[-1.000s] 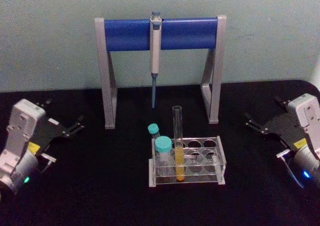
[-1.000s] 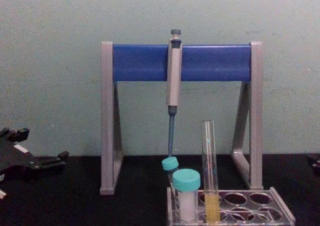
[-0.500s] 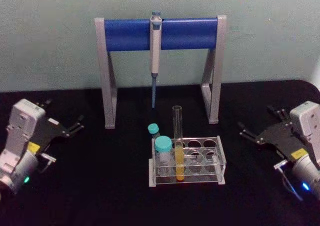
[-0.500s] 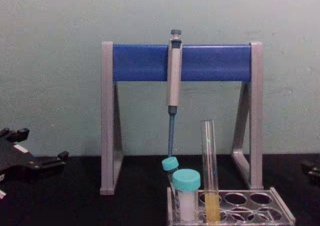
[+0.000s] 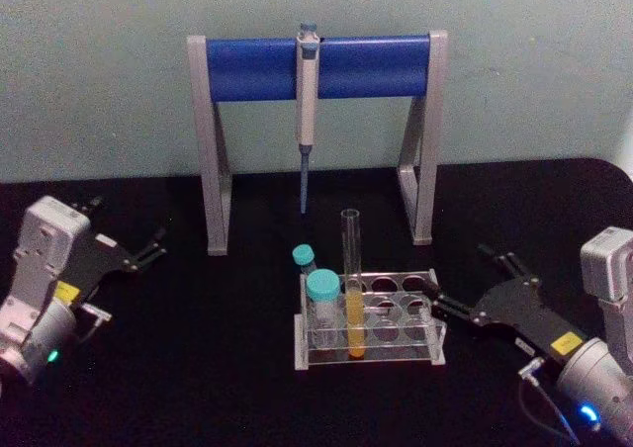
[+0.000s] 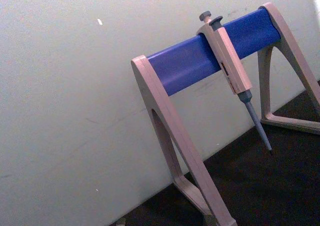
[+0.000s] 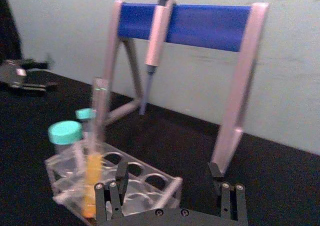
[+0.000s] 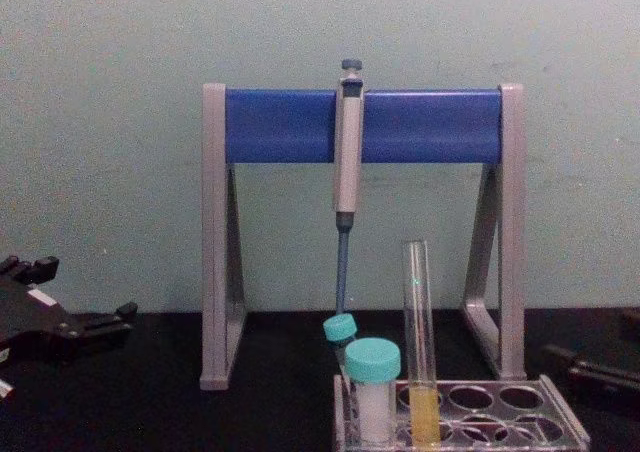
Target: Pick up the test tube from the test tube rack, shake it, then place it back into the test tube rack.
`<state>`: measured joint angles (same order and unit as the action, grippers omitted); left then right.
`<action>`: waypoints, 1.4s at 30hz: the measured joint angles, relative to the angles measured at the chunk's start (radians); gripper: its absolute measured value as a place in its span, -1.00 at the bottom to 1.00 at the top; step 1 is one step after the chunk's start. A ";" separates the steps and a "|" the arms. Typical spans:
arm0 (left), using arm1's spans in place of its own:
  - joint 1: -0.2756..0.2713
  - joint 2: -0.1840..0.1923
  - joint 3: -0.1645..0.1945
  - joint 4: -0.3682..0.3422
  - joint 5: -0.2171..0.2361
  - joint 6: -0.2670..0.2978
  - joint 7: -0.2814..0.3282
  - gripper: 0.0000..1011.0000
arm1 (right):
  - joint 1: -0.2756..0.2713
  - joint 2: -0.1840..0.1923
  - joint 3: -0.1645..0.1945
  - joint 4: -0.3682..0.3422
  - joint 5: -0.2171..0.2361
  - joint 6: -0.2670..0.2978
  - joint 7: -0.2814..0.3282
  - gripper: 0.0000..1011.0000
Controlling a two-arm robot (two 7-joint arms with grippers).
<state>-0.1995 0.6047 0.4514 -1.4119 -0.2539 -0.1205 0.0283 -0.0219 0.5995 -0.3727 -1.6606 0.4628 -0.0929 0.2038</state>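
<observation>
Start of the pick-up, judged from the layout. The tall clear glass test tube (image 5: 350, 279), open-topped with yellow liquid in its lower part, stands upright in a front-row hole of the low clear plastic test tube rack (image 5: 401, 348). It is just beside two teal-capped white vials (image 5: 322, 287) at the rack's left end. The rack sits on the black worktop (image 5: 198, 368) in front of the grey-and-blue pipette stand (image 5: 316, 66), from which a grey-blue pipette (image 5: 308, 101) hangs. The tube's bare upper length rises above the vial caps, probably the easiest part to grip.

The right gripper (image 5: 461, 277) lies low at the rack's right end, its fingers spread and holding nothing. One fingertip is close to the rack's right wall. The tube is to this gripper's left, across several vacant holes and apart from it. The right wrist view places the tube (image 7: 97, 131) off to the left, outside the gap between the splayed fingers (image 7: 112, 201). The left gripper (image 5: 127, 224) rests parked at the worktop's left side, likewise spread and unladen.
</observation>
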 joint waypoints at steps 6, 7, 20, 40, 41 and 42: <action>0.000 0.000 0.000 0.000 0.000 0.000 0.000 0.98 | 0.002 -0.020 -0.002 0.000 0.057 0.011 0.090 0.98; 0.000 0.000 0.000 0.000 0.000 0.000 0.000 0.98 | 0.004 -0.023 -0.002 0.002 0.065 0.013 0.102 0.98; 0.000 0.000 0.000 0.000 0.000 0.000 0.000 0.98 | 0.093 -0.094 -0.024 0.077 0.123 0.059 0.249 0.98; 0.000 0.000 0.000 0.000 0.000 0.000 0.000 0.98 | 0.281 -0.180 -0.093 0.235 0.076 0.102 0.331 0.98; 0.000 0.000 0.000 0.000 0.000 0.000 0.000 0.98 | 0.288 -0.184 -0.096 0.242 0.075 0.104 0.332 0.98; 0.000 0.000 0.000 0.000 0.000 0.000 0.000 0.98 | 0.291 -0.185 -0.098 0.246 0.075 0.106 0.333 0.98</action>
<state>-0.1995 0.6047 0.4514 -1.4120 -0.2539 -0.1205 0.0283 0.2691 0.4142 -0.4705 -1.4144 0.5375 0.0129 0.5363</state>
